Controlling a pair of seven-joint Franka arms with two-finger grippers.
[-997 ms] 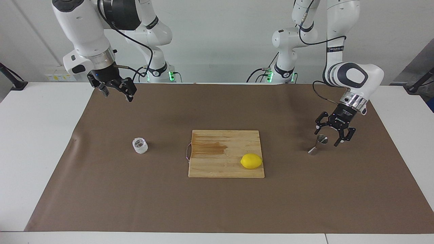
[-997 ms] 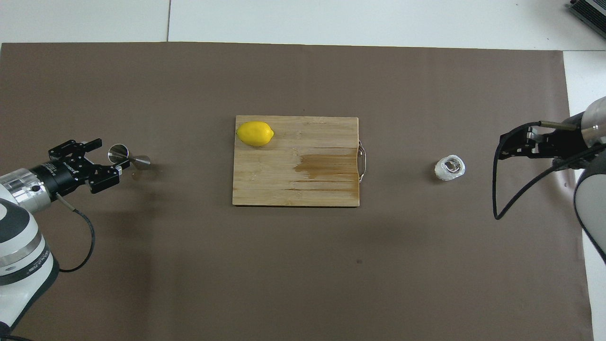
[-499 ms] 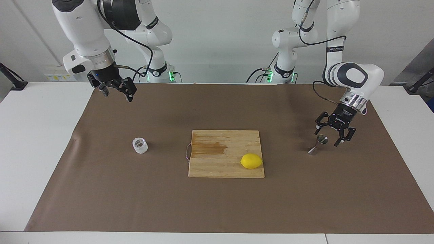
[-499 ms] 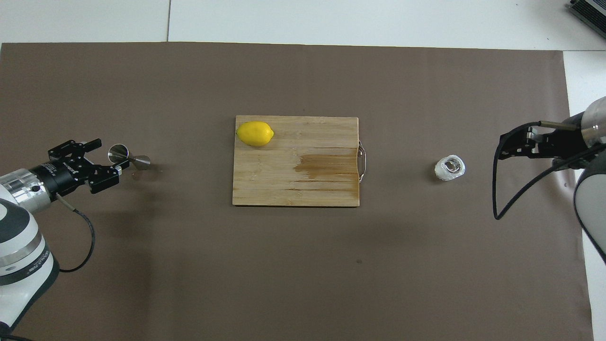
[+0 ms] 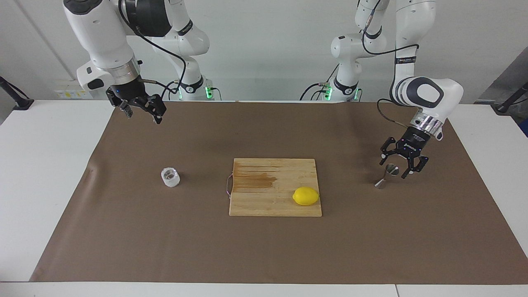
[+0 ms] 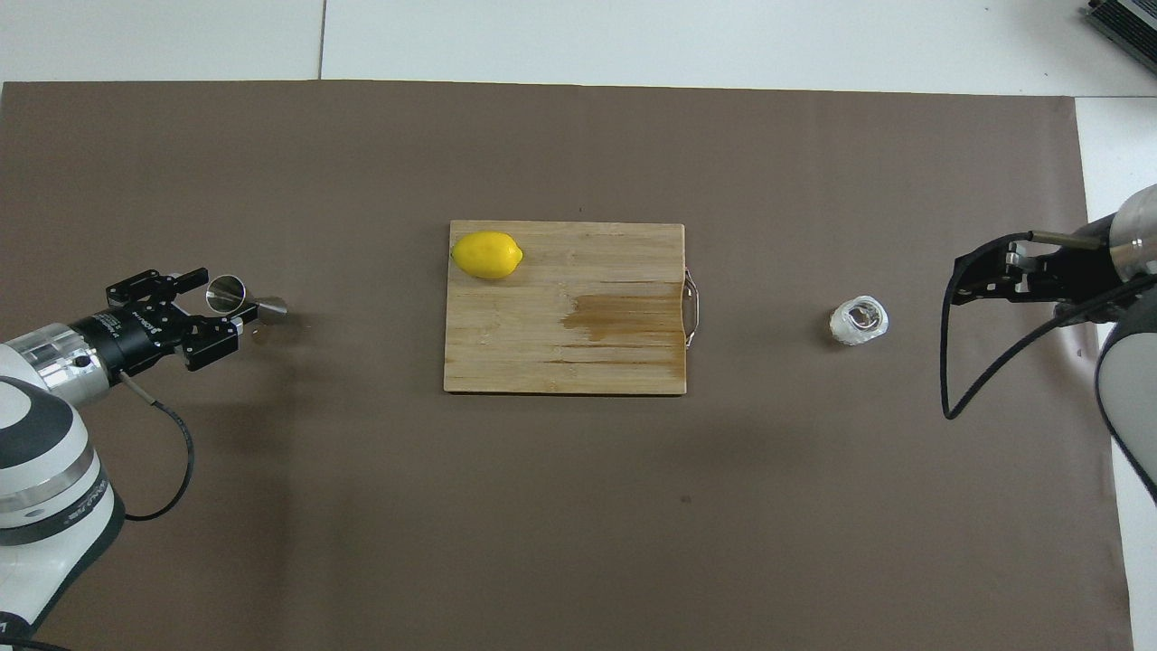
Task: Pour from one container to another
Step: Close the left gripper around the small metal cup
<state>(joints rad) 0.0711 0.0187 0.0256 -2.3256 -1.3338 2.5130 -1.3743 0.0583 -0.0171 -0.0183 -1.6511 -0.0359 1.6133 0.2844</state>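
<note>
Left gripper (image 5: 396, 167) at frame right straddled jigger (image 5: 387, 174), jaws apart, holding nothing; right gripper (image 5: 142, 113) waited open, upper left, for cup (image 5: 170, 177).

I find no text I can read with confidence. The left end effector (image 6: 206, 305) carries a short line of white lettering on its black body, visible in the overhead view, but I cannot make out the characters. The left arm (image 5: 406, 60) has a dark band with small white print near the upper joint in the facing view; this too is illegible to me. I see no labels, brands, numbers or signs that I can make out on anything lying on the tabletop (image 5: 49, 173).
</note>
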